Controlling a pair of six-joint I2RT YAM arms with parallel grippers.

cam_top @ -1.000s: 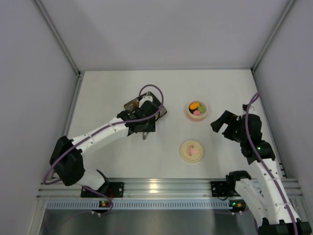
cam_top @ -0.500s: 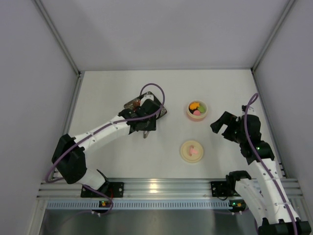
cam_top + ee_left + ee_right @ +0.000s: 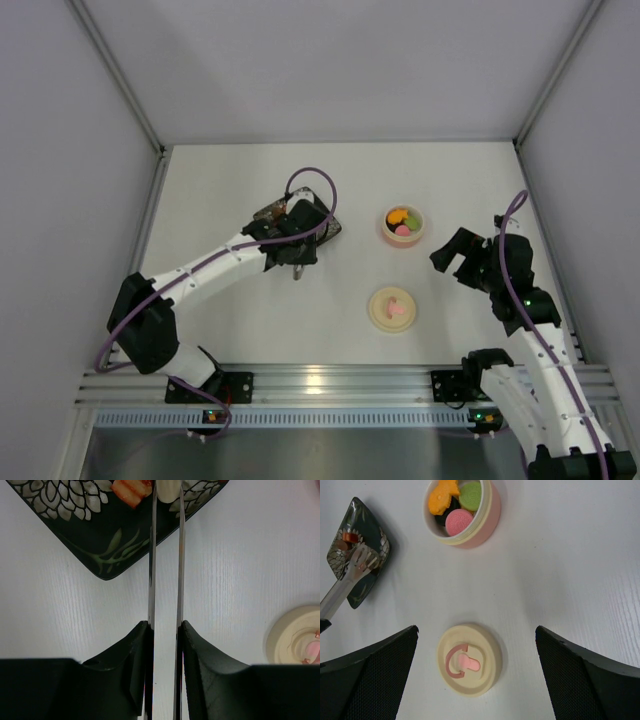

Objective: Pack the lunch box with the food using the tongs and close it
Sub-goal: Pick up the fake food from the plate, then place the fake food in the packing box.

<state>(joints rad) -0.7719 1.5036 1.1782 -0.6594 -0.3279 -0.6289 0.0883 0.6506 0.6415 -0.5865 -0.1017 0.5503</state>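
My left gripper (image 3: 166,625) is shut on the silvery tongs (image 3: 152,555), whose two arms run nearly parallel up to the dark floral plate (image 3: 100,535). A cream piece of food (image 3: 169,486) sits between the tong tips, beside a striped orange piece (image 3: 131,490). The pink lunch box (image 3: 465,510) stands open, holding orange (image 3: 444,495), green (image 3: 470,495), pink (image 3: 459,522) and black pieces. Its cream lid (image 3: 469,665) lies flat on the table, knob up. My right gripper (image 3: 476,630) hovers open to the right of the lid, touching nothing.
In the top view the plate (image 3: 325,228) is left of the lunch box (image 3: 403,225), and the lid (image 3: 392,308) lies nearer the arm bases. Grey walls enclose the white table (image 3: 240,180) on three sides.
My left gripper has squeezed the tongs, bringing their arms closer together over the plate. The right arm has not moved.
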